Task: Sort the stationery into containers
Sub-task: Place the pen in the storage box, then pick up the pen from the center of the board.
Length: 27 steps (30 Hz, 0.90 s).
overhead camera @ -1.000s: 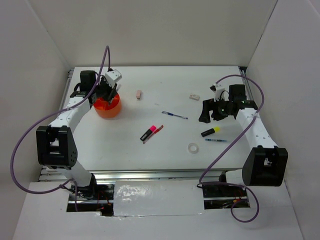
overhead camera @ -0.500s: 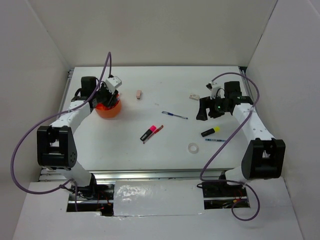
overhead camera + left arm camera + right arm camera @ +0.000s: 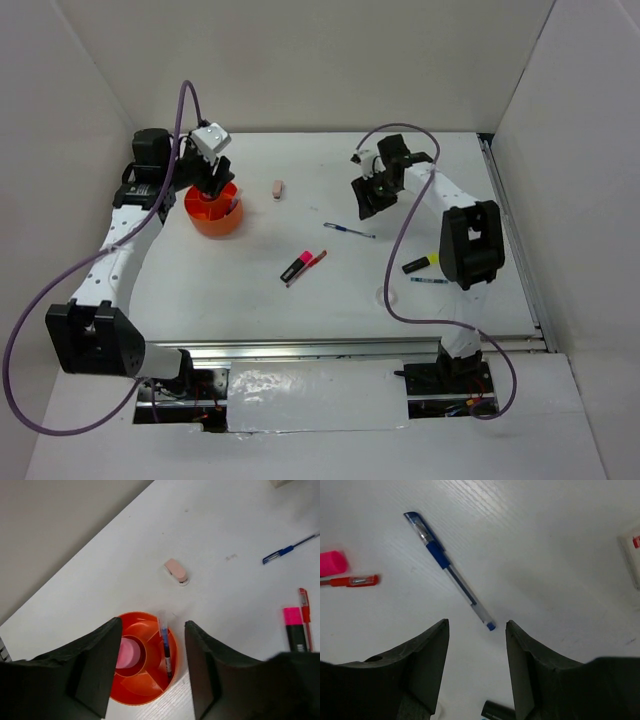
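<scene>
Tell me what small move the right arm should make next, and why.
Probably ease the right arm forward and down so that its jaws straddle the barrel of the blue pen. The jaws stand open and hold nothing. The pen lies flat and loose on the table, with only its near end just ahead of the gap between them.

We count three blue pens: a long blue pen (image 3: 350,231) near the middle of the table (image 3: 220,290), a short blue pen (image 3: 430,280) toward four o'clock, and an upright blue pen (image 3: 164,647) in the one orange tub (image 3: 215,228) at ten o'clock. Two highlighters: a pink highlighter (image 3: 294,267) and a yellow-black highlighter (image 3: 422,263). One red pen (image 3: 314,261). One pink stapler (image 3: 278,189) and a white eraser (image 3: 632,560). One glue stick (image 3: 126,652).
</scene>
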### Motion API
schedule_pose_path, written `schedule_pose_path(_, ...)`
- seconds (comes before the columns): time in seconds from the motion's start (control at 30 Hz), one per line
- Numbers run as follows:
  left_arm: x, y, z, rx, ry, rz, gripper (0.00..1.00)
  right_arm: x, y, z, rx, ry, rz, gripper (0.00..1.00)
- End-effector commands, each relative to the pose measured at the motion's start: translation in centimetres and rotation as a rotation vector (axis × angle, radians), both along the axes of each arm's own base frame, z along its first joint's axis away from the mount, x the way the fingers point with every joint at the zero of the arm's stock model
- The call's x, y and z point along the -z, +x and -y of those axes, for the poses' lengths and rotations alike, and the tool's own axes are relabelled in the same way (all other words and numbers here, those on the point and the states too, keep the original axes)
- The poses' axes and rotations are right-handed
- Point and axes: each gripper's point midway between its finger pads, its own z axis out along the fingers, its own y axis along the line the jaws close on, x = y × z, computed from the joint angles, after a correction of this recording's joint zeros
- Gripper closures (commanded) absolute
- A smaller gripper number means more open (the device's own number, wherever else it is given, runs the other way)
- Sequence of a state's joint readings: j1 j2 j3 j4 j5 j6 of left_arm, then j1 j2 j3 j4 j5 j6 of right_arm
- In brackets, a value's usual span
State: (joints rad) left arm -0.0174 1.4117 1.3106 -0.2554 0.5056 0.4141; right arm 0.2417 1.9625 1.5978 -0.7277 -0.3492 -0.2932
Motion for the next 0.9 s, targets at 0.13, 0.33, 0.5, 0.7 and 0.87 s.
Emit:
schedule_pose_path(0.13, 0.2, -4.2, 2.1, 0.068, -0.029, -0.058, 0.31, 2.7, 1.0, -1.5, -0.111, -0.12, -0.035, 0.44)
schedule_pose_path(0.33, 1.2, -5.5, 2.1, 0.061, -0.034, -0.082, 0.31, 3.9, 1.1, -3.0, -0.174, -0.153, -0.036, 0.46)
schedule_pose_path(0.5, 1.2, -6.1, 2.3, 0.058, -0.056, -0.095, 0.31, 5.6, 0.5, -3.7, -0.226, -0.206, -0.056, 0.51)
schedule_pose_path(0.7, 1.4, -6.4, 2.5, 0.063, -0.065, -0.108, 0.31, 7.6, -0.1, -3.1, -0.305, -0.279, -0.109, 0.53)
schedule_pose_path(0.87, 1.8, -6.4, 2.7, 0.058, -0.075, -0.122, 0.32, 9.1, -0.5, -1.8, -0.327, -0.34, -0.134, 0.62)
